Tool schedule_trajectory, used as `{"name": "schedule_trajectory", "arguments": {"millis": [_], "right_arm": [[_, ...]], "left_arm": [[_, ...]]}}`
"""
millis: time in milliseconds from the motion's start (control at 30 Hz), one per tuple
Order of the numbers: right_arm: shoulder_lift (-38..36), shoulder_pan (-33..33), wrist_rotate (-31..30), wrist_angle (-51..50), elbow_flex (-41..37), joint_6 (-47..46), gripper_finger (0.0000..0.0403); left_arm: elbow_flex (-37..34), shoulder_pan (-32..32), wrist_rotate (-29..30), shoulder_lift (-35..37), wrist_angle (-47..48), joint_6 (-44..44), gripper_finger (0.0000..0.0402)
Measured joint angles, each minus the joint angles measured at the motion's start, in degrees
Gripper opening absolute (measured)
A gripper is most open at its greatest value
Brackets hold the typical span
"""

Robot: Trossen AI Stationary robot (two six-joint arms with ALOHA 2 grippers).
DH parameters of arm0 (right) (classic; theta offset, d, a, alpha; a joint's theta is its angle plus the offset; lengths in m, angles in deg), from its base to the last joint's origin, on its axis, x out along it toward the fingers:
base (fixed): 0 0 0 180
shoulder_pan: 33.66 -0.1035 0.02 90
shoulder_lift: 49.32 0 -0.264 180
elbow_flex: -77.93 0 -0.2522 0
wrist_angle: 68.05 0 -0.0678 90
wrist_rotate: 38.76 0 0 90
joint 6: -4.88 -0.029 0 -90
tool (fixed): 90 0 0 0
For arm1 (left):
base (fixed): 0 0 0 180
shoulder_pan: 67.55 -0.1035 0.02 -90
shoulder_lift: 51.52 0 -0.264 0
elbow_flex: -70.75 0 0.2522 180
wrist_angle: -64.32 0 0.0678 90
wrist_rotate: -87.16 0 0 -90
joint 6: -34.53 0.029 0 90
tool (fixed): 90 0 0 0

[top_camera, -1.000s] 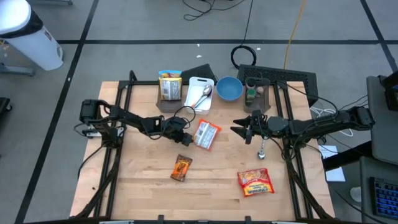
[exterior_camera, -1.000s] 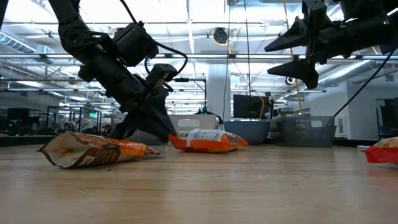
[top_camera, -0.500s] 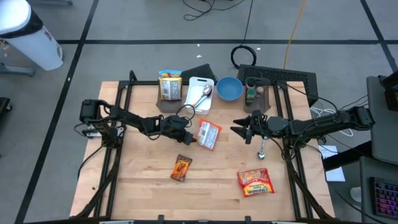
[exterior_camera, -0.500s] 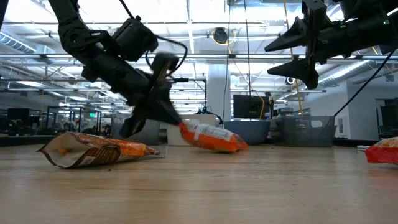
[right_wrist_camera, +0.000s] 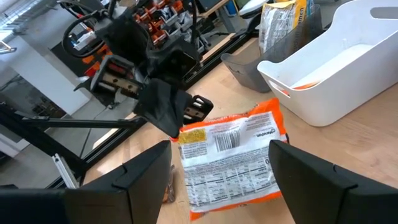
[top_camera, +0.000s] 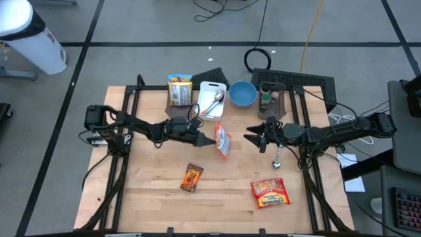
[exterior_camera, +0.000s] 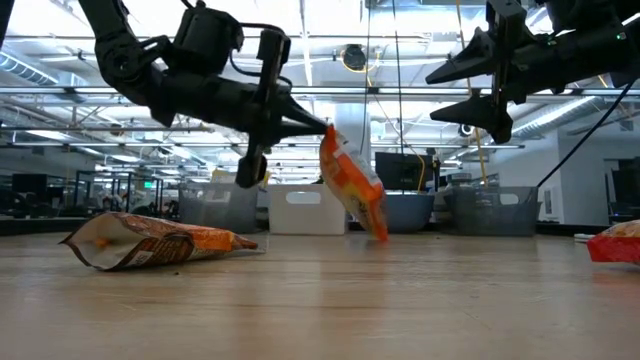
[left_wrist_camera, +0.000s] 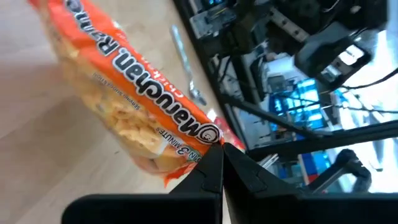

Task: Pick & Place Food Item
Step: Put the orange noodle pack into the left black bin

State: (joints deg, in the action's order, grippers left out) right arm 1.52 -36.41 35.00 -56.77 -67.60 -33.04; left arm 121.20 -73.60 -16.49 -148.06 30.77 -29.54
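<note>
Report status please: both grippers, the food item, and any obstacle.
Left gripper shut on ramen packet, lifted, hanging off the table. Right gripper open, waiting in the air. Nothing under the packet.

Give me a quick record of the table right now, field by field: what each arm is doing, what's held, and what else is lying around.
left gripper: shut on the ramen packet's edge, near table centre
ramen packet: orange, lifted, hanging tilted; whether its lower end touches the table is unclear
right gripper: fingers open, empty, raised right of the packet
other packets: brown snack bag front centre; red packet front right
back row: white bin holding a spoon, blue bowl
table: light wood
</note>
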Motion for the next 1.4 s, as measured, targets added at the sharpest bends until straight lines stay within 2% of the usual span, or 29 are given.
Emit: {"name": "schedule_trajectory", "arguments": {"millis": [167,333,467,633,800,900,1000,1167,1400], "right_arm": [[0.01,-0.75,3.02,0.92,0.34,1.88,0.0263],[0.06,-4.28,-0.26,-1.60,4.85,8.86,0.0263],[1.08,-6.92,-6.85,-8.25,11.59,17.77,0.0263],[4.20,-9.02,-18.72,-16.93,19.94,26.23,0.0263],[6.65,-12.10,-35.00,-17.53,24.54,35.61,0.0263],[7.56,-13.82,-40.60,-15.95,26.38,42.41,0.0263],[8.07,-14.58,-41.75,-12.55,26.97,46.33,0.0263],[8.89,-14.80,-42.53,-9.81,26.97,47.63,0.0263],[11.18,-14.78,-45.57,-9.17,26.97,47.66,0.0263]], "left_arm": [[0.02,-0.07,2.10,0.00,-5.32,-2.58,0.0001],[1.97,-0.94,3.84,0.00,-8.63,-4.66,0.0001],[6.81,-1.84,3.82,0.00,-8.78,-5.19,0.0000],[14.65,-3.50,4.14,0.00,-6.63,-3.99,0.0000],[21.92,-4.95,4.24,0.00,-2.10,-2.55,0.0000],[25.65,-5.60,4.24,0.00,2.48,-1.25,0.0000],[29.21,-6.07,4.42,0.00,6.79,-0.02,0.0000],[33.57,-6.66,5.54,0.02,11.85,2.24,0.0000],[34.77,-6.84,7.06,0.04,12.75,2.44,0.0000]]}}
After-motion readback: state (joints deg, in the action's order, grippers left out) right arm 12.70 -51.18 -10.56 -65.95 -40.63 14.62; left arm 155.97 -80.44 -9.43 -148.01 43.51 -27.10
